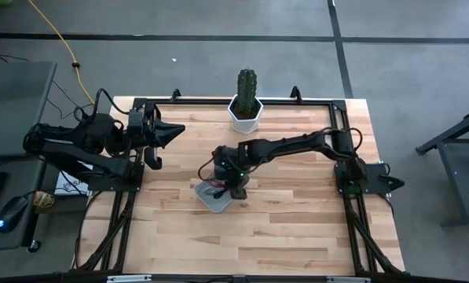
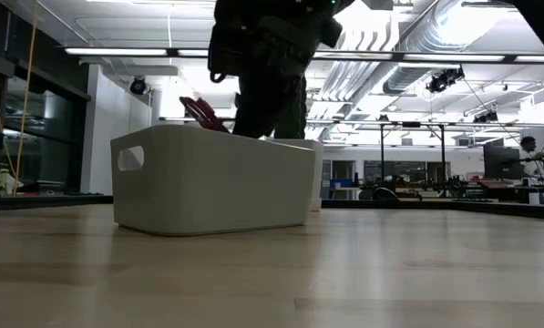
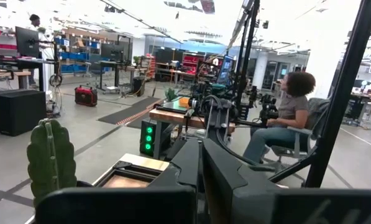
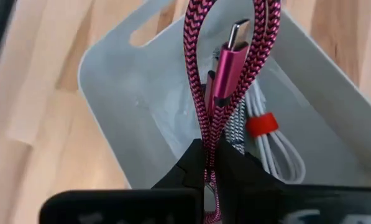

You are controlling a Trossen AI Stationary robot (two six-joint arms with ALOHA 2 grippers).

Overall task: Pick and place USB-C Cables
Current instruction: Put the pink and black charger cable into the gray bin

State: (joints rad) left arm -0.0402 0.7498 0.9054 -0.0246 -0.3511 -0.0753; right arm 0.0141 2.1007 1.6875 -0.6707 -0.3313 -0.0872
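The right gripper [image 1: 232, 189] reaches out to the middle of the wooden table [image 1: 297, 228] and hangs over a small white bin [image 1: 215, 199], its fingers clenched on the pink braided USB-C cable [image 4: 217, 81]. In the right wrist view the cable stands up from between the two dark fingers [image 4: 188, 168] as a folded loop, with its metal plug tip [image 4: 236, 34] and pink connector body lying inside the loop. Under it, in the bin, lies a white cable bundle [image 4: 275, 146] bound with a red band [image 4: 261, 125], and a grey braided cable [image 4: 235, 127] shows just beside it. From table height, the pink cable [image 2: 203, 113] pokes above the bin's rim [image 2: 212, 137], next to the dark arm that comes down from above. The left gripper [image 1: 165, 132] waits at the table's left edge, well apart from the bin, with its fingers pressed together and nothing between them. A potted cactus [image 1: 247, 93] stands at the far edge of the table. Beyond the table, the left wrist view shows a seated person [image 3: 284, 121] in the room.
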